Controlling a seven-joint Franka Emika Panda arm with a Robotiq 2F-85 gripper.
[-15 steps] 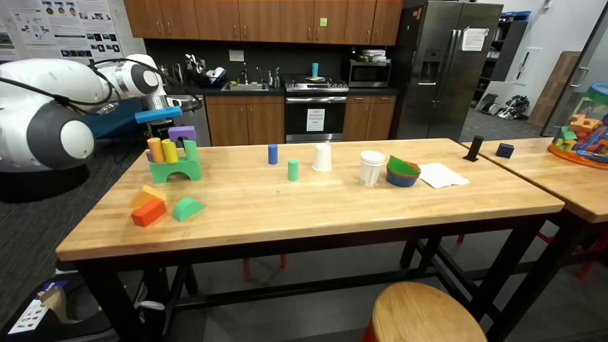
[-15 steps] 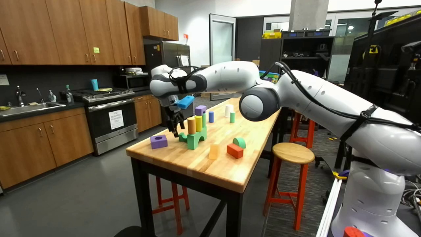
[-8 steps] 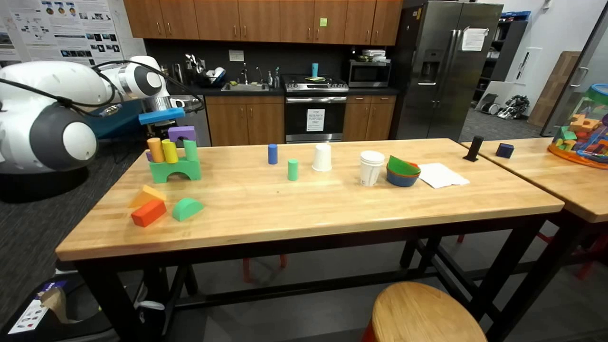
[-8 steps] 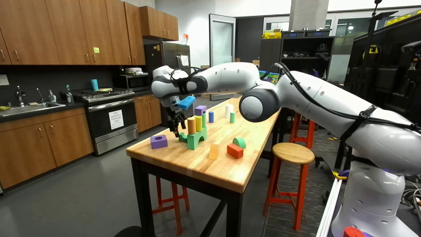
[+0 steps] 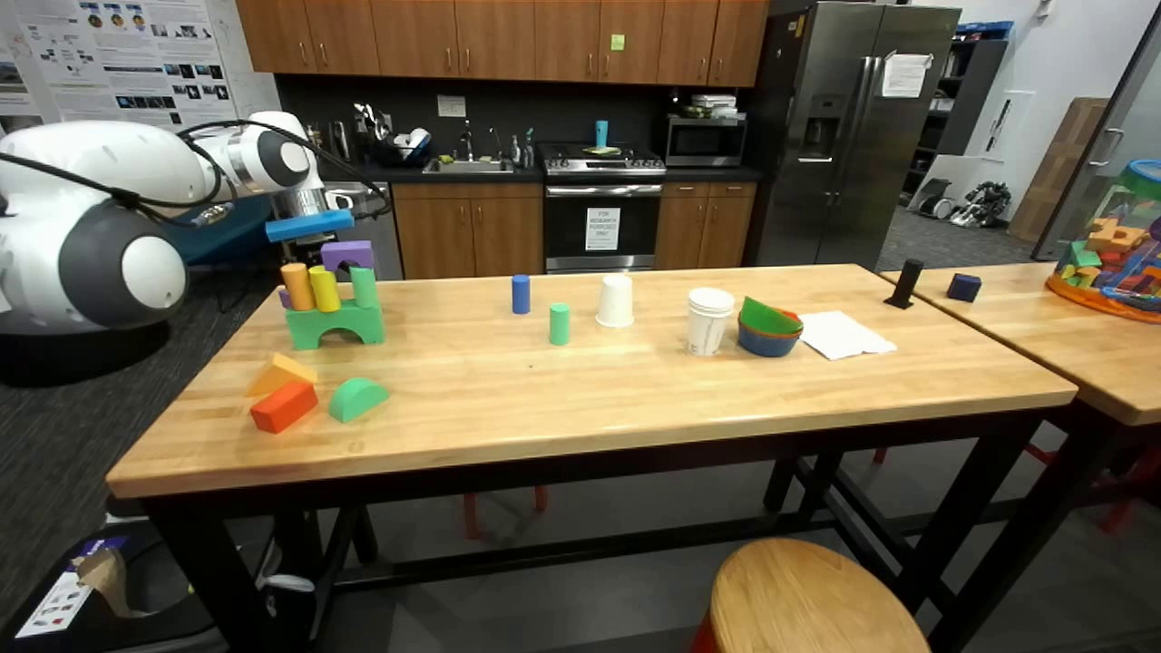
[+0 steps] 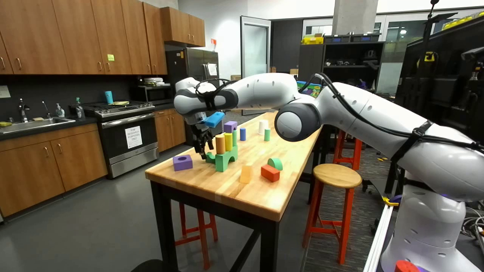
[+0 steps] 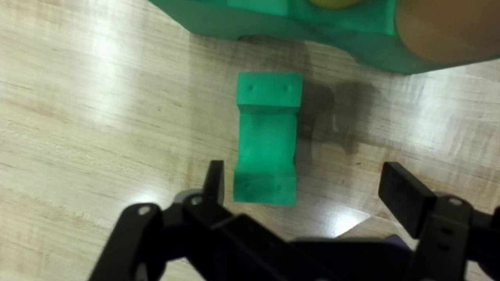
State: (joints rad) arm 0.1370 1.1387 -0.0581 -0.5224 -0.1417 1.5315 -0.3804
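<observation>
My gripper (image 7: 304, 175) is open and empty above the table in the wrist view. A small green arch block (image 7: 267, 140) lies between its fingers, much nearer the left finger (image 7: 214, 181), not touched as far as I can see. In an exterior view the gripper (image 6: 207, 150) hangs just beside this small arch (image 6: 210, 157). A larger green bridge block (image 6: 226, 160) stands beside it, carrying an orange cylinder (image 6: 220, 144), a yellow cylinder (image 6: 228, 142) and a green cylinder (image 5: 365, 286). A purple arch (image 5: 347, 254) sits on top. A purple block with a hole (image 6: 182, 163) lies near the table corner.
An orange wedge (image 6: 245, 174), a red block (image 6: 270, 173) and a green half-round (image 6: 275, 163) lie nearby. Farther along stand a blue cylinder (image 5: 521, 295), a short green cylinder (image 5: 560, 324), white cups (image 5: 616, 301) and bowls (image 5: 769, 340).
The arm and gripper have sunk slightly and shifted a little toward the green bridge. The blocks have not moved.
</observation>
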